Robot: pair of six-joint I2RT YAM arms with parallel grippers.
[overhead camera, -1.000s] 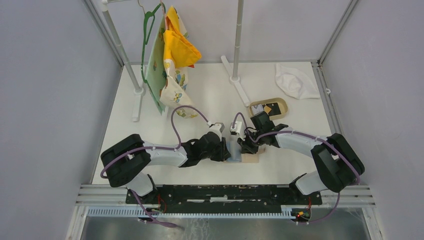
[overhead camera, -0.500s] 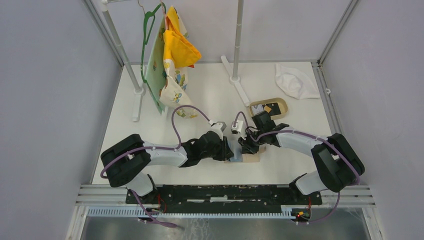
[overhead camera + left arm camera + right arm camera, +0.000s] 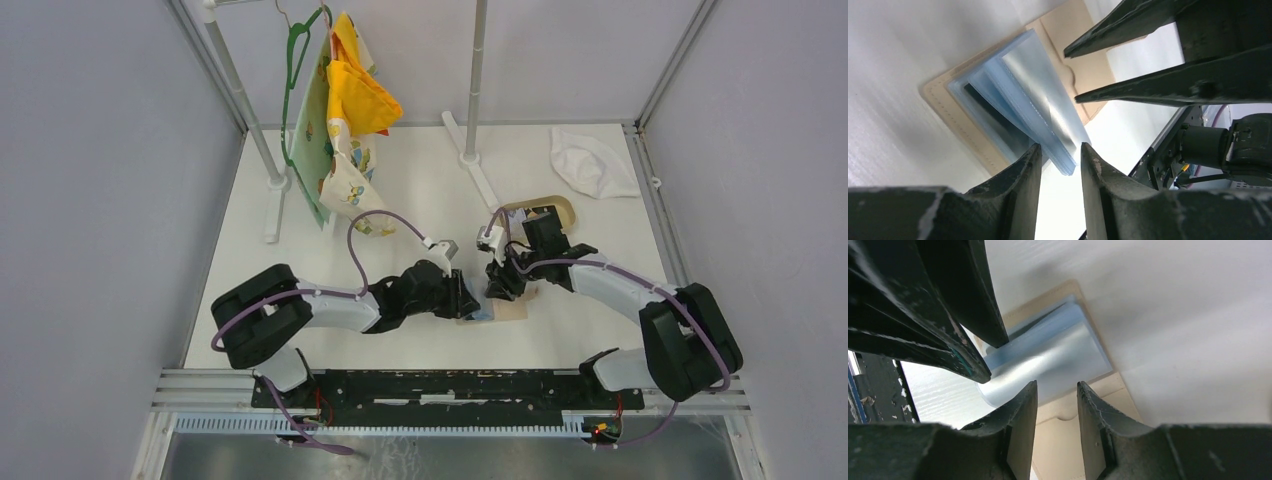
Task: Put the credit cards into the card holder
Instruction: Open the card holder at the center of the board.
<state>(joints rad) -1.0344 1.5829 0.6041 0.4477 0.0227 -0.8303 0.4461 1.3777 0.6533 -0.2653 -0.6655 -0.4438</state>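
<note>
Left claw & right claw: both narrowly spread, gripping nothing, tips hovering at card holder, prob. to fan its blue sleeves for a slot. Holder lies open on tabletop btwn them.

Bright, even light fills my overhead view; up close, glare streaks the card holder sleeves and my left gripper blurs.

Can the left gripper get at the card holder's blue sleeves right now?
Probably yes. The blue sleeves fan up from the card holder just ahead of the left gripper, its jaws slightly apart, a sleeve's end between. The right gripper hovers close on the far side, so room is tight.
</note>
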